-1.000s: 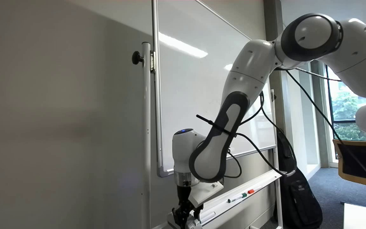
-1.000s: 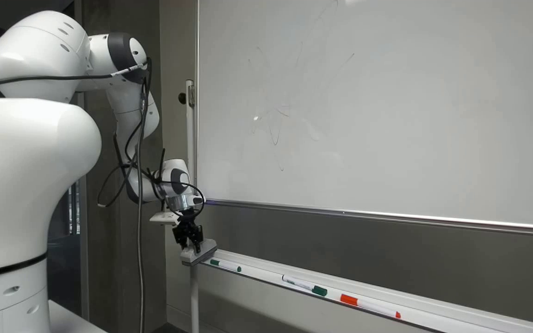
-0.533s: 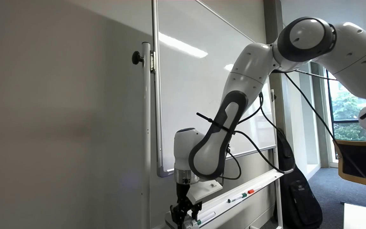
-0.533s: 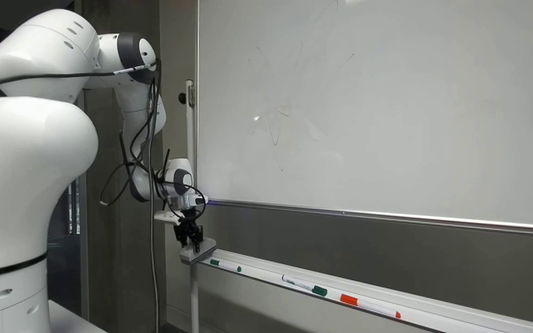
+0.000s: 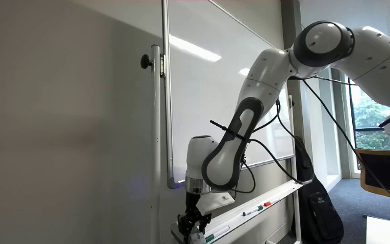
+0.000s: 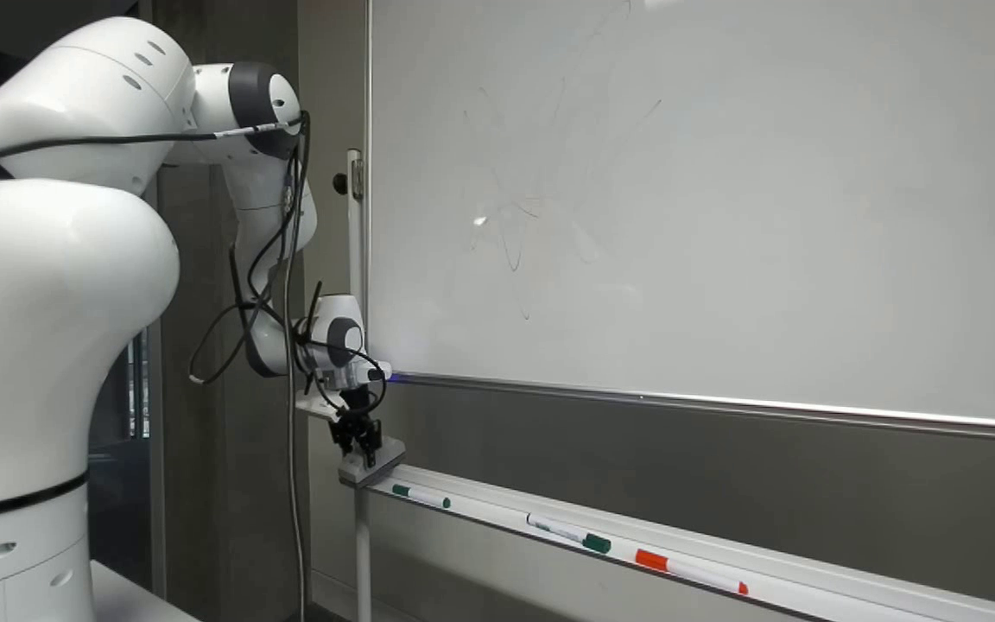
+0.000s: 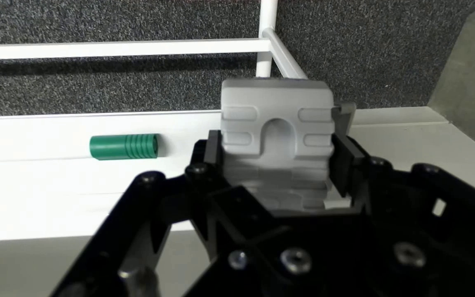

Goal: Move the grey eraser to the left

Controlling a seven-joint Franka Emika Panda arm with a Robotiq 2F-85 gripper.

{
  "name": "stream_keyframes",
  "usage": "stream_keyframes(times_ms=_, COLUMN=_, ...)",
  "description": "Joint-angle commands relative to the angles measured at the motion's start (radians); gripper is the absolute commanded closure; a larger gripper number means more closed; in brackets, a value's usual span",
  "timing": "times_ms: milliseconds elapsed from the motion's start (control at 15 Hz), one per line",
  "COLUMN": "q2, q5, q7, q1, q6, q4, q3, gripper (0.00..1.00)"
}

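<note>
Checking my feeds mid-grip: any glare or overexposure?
In an exterior view, a light streak glares on the whiteboard; in the wrist view, the tray nearly whites out, the green-capped marker barely shows its barrel, the grey eraser shows clearly.

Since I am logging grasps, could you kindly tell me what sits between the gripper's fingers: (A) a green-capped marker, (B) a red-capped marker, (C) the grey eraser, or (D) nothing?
C: the wrist view shows the grey eraser held in the gripper, with one finger against each side.
</note>
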Motion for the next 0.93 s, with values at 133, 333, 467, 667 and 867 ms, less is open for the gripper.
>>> stream_keyframes(times_ms=133, q2=-0.008, q5=-0.004, q7=-0.024, q1=-0.026, q6=0.009, q4=-0.020, q3=0.015, gripper=0.01)
stream_keyframes(times_ms=333, q2=-0.008, q5=-0.004, q7=-0.024, q1=-0.027, q6=0.009, q4=-0.022, q3=0.012, gripper=0.00)
stream_keyframes(times_ms=467, q2=-0.017, q5=-0.007, q7=-0.014, q1=-0.026, q6=-0.026, q4=-0.026, q3=-0.002, gripper=0.00)
stream_keyframes(times_ms=667, q2=-0.051, q5=-0.027, q7=-0.005, q1=-0.019, q6=-0.079, q4=-0.040, q3=-0.034, gripper=0.00)
stream_keyframes(times_ms=867, q2=-0.108, q5=-0.049, q7=0.025, q1=-0.011, q6=-0.149, q4=-0.062, q3=-0.060, gripper=0.00)
